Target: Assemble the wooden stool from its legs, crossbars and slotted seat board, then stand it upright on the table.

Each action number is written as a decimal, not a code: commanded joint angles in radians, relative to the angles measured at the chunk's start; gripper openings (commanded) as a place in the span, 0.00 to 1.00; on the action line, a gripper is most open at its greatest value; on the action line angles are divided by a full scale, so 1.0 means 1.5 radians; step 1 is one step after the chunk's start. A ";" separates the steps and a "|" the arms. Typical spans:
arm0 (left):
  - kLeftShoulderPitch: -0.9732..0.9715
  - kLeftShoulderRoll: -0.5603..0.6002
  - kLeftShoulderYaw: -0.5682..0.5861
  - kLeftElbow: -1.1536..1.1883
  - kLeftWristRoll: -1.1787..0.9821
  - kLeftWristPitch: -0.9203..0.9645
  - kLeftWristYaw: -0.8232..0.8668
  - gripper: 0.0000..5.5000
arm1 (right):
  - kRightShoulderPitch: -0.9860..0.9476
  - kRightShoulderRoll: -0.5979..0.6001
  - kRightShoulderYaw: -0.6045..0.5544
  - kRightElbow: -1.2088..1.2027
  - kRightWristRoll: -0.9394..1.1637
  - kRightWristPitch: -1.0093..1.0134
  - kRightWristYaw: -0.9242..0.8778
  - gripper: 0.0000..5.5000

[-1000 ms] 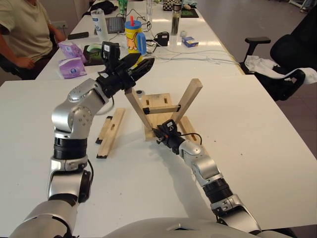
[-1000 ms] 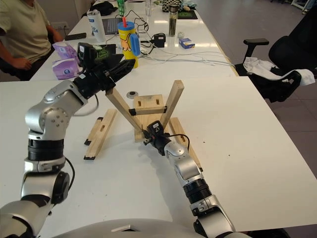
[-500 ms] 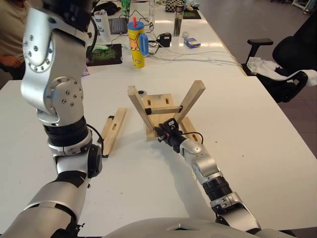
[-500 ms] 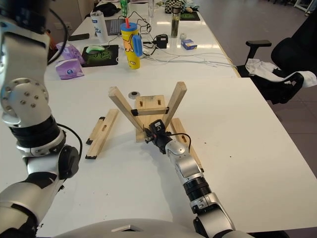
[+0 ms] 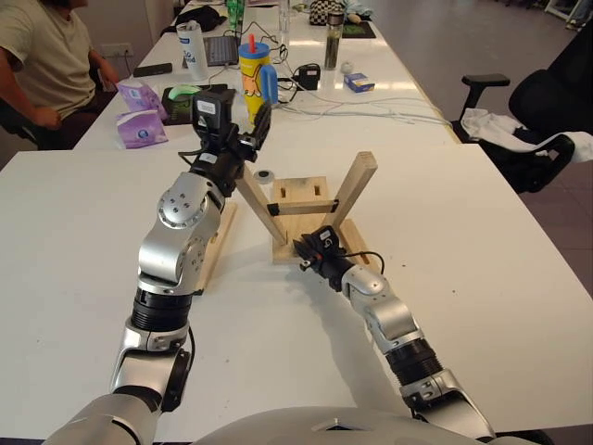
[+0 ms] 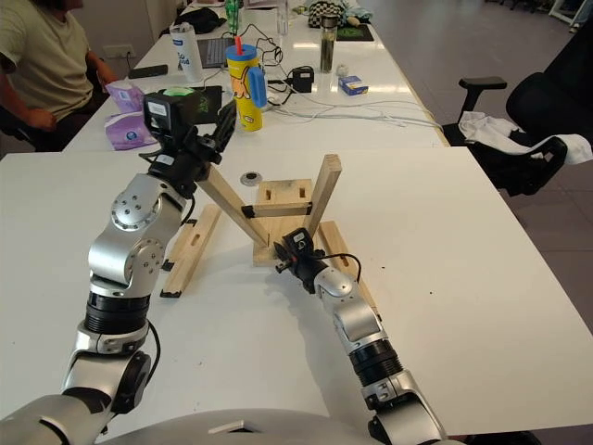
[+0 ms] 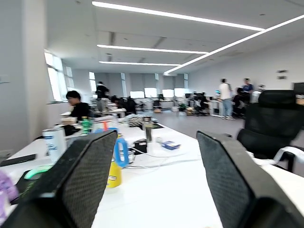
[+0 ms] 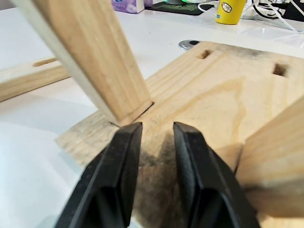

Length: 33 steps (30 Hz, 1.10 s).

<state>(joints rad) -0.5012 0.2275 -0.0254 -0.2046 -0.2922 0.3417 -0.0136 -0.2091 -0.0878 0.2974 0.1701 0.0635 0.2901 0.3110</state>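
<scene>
Left eye view: the left gripper (image 5: 248,132) hangs wide open and empty just beside the top end of the left leg (image 5: 266,213). That leg's long axis climbs from its slot near the front edge of the seat board (image 5: 301,190) up toward the robot's left. The right gripper (image 5: 301,255) sits at that leg's foot, seemingly resting on the flat-lying board, fingers narrowly parted around nothing.
</scene>
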 commanded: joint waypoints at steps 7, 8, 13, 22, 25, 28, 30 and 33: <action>0.083 0.019 0.102 -0.174 0.060 0.044 0.061 0.57 | 0.045 -0.022 0.001 -0.038 -0.004 0.001 0.043 0.22; 0.114 0.018 0.102 -0.175 0.063 0.061 0.059 0.57 | 0.046 -0.025 0.007 -0.046 -0.007 -0.001 0.050 0.22; 0.259 0.002 0.064 -0.152 0.079 0.114 0.039 0.57 | 0.033 -0.022 0.034 -0.088 -0.010 0.008 0.079 0.22; 0.269 -0.036 0.025 -0.119 0.094 0.134 0.027 0.57 | -0.101 0.027 0.023 0.091 -0.042 -0.046 0.057 0.22; 0.271 -0.040 0.022 -0.118 0.098 0.137 0.021 0.57 | -0.120 0.036 0.021 0.117 -0.045 -0.063 0.064 0.22; 0.276 -0.041 0.019 -0.119 0.102 0.141 0.015 0.57 | -0.086 0.021 0.038 0.059 -0.038 -0.044 0.095 0.22; 0.288 -0.047 0.017 -0.125 0.100 0.146 0.011 0.57 | -0.031 0.003 0.039 -0.037 -0.013 -0.007 0.117 0.22; 0.302 -0.054 0.015 -0.137 0.104 0.142 0.013 0.57 | 0.052 -0.031 0.026 -0.197 0.018 0.053 0.130 0.22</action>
<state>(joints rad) -0.0660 0.1564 0.0002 -0.3901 -0.1456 0.5484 0.0056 -0.2093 -0.0919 0.3505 0.0357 0.0587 0.3040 0.4931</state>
